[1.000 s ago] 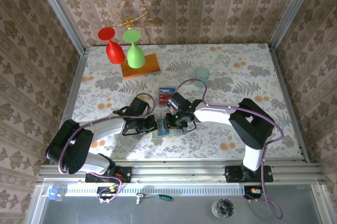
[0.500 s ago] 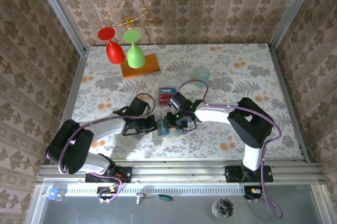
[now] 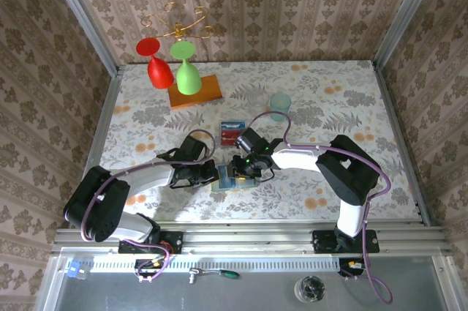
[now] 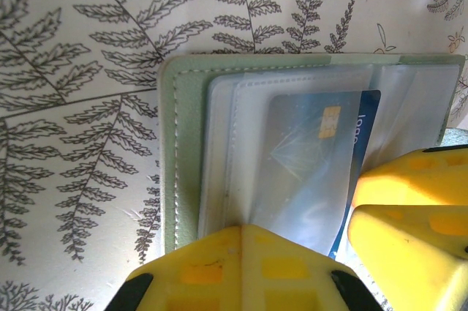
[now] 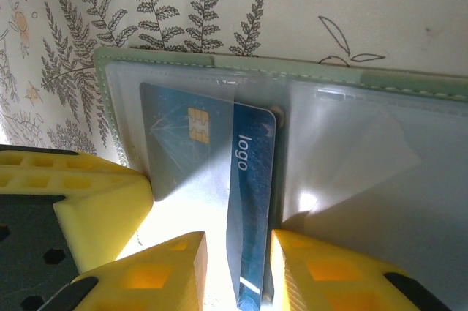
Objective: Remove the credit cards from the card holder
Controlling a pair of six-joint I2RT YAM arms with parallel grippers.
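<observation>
Slippage is the worry tbh. Blue card [image 5: 252, 172] is seen half out of the open card holder [image 5: 292, 75] on the table, straddled by the right gripper [image 5: 238, 252]; a real pinch can't be confirmed. If pressure from the closed left gripper [image 4: 241, 236] is lost, the card holder gets dragged along.

Notes from my remote station:
- Left arm [image 3: 142, 178], right arm [image 3: 314, 157]: white link shells, black joint housings.
- Purple cable [image 3: 265, 115] along each arm, high loop on right one.
- Black base blocks [image 3: 344, 241] on near rail.
- Small green light [image 3: 248, 156] on right wrist.
- Left end effector [image 4: 241, 236]: bright yellow moulded fingers [image 4: 212, 271], square recesses, black shoulders.
- Right end effector [image 5: 237, 252]: same yellow fingers.
</observation>
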